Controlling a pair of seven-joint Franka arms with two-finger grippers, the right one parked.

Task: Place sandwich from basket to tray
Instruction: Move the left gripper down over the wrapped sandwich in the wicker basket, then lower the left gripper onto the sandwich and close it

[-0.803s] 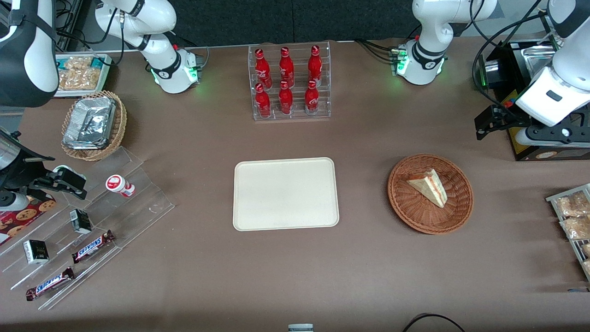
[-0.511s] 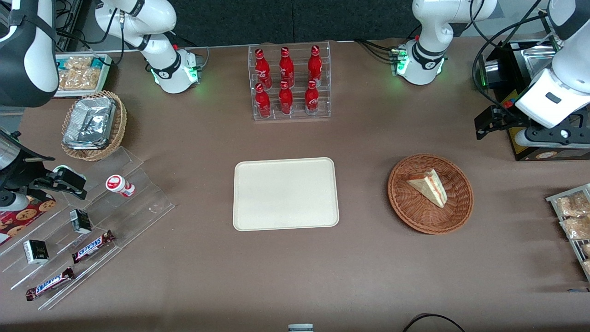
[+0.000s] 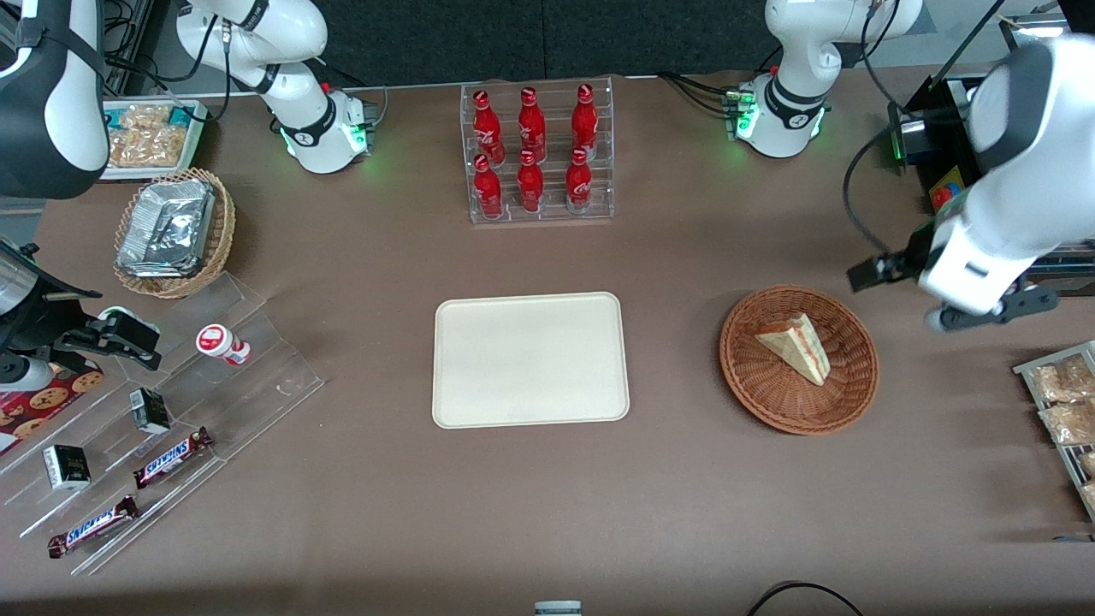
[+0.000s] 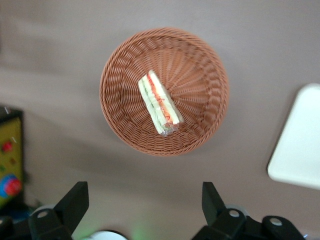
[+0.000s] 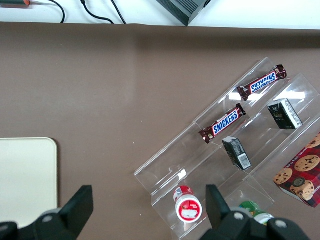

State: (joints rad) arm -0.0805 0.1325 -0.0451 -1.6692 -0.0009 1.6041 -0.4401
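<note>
The sandwich (image 3: 796, 346), a pale wedge with red and green filling, lies in the round reddish-brown basket (image 3: 746, 376). The left wrist view looks down on the sandwich (image 4: 160, 104) in the middle of the basket (image 4: 200, 65). The cream tray (image 3: 530, 359) lies flat beside the basket, toward the parked arm's end, with nothing on it; its corner (image 4: 300, 145) shows in the left wrist view. My left gripper (image 3: 877, 272) hangs above the table just outside the basket's rim, toward the working arm's end. It is open (image 4: 144, 192) and holds nothing.
A clear rack of red bottles (image 3: 537, 154) stands farther from the front camera than the tray. Bagged snacks (image 3: 1061, 402) lie at the working arm's end, and a black box (image 3: 941, 171) stands there too. A stepped acrylic stand (image 3: 171, 428) and a tan foil basket (image 3: 175, 231) are at the parked arm's end.
The left arm has swung down and in toward the basket, bringing the gripper close to the rim. The sandwich, basket and tray have not moved.
</note>
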